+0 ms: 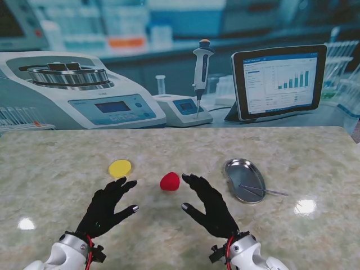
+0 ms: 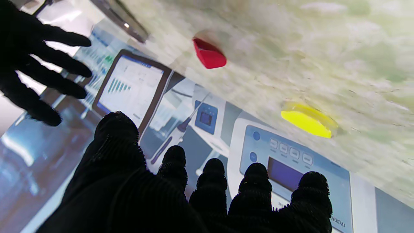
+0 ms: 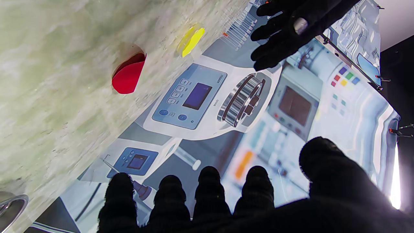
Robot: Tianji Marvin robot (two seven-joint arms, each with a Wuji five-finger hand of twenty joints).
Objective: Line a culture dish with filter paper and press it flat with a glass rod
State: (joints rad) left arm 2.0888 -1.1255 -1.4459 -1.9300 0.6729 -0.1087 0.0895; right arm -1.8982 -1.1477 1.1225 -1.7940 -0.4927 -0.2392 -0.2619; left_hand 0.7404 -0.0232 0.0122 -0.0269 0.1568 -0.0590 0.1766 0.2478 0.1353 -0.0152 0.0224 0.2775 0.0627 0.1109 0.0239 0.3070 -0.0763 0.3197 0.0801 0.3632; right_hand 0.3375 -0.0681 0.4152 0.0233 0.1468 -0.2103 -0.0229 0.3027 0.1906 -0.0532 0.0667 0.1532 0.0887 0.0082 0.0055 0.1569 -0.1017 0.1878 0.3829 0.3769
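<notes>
A kidney-shaped metal tray lies on the marble table to my right, with a thin glass rod (image 1: 264,190) resting across its near rim; the tray's edge (image 3: 11,204) shows in the right wrist view. A shallow yellow culture dish (image 1: 120,167) (image 2: 309,122) (image 3: 191,39) lies left of centre. A red paper disc (image 1: 170,181) (image 2: 209,55) (image 3: 128,76), partly curled up, sits at the centre. My left hand (image 1: 108,207) hovers open just nearer to me than the yellow dish. My right hand (image 1: 210,205) hovers open between the red disc and the tray. Neither holds anything.
A printed lab backdrop stands along the table's far edge, showing a centrifuge (image 1: 79,93), a pipette (image 1: 201,70) and a tablet screen (image 1: 278,80). Bright light reflections mark the marble table (image 1: 304,207) at my near right and near left.
</notes>
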